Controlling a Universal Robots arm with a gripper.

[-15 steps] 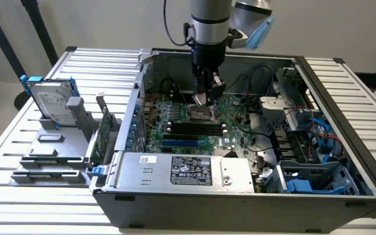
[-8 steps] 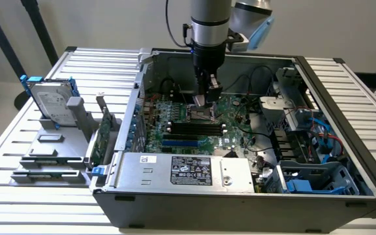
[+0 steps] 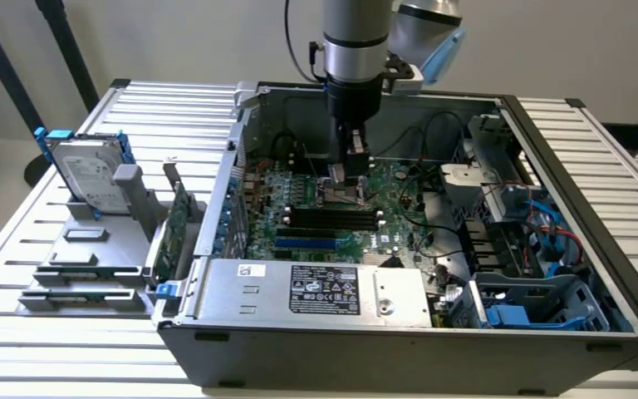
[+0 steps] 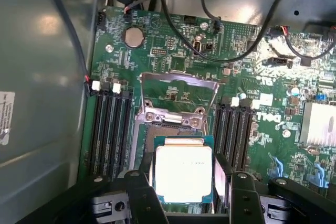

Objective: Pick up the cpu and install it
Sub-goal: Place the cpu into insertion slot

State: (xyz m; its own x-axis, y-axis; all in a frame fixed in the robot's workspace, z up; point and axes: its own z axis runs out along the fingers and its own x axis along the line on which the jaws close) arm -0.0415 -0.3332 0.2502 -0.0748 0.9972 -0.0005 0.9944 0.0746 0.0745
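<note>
The cpu (image 4: 184,174) is held on two sides by the gripper (image 3: 347,183) fingers (image 4: 144,190), just over the open socket (image 4: 170,121) on the green board (image 4: 173,56). The grey computer case (image 3: 296,357) sits on a slatted metal table (image 3: 175,104) by a pale wall (image 3: 186,37)

cpu (image 4: 184,174) has a pale silver-grey top with a teal-green rim, motherboard (image 4: 173,61) is dark green, RAM slots (image 4: 110,129) black, hard drive (image 3: 84,176) silver in a blue bracket (image 3: 51,137).
</note>
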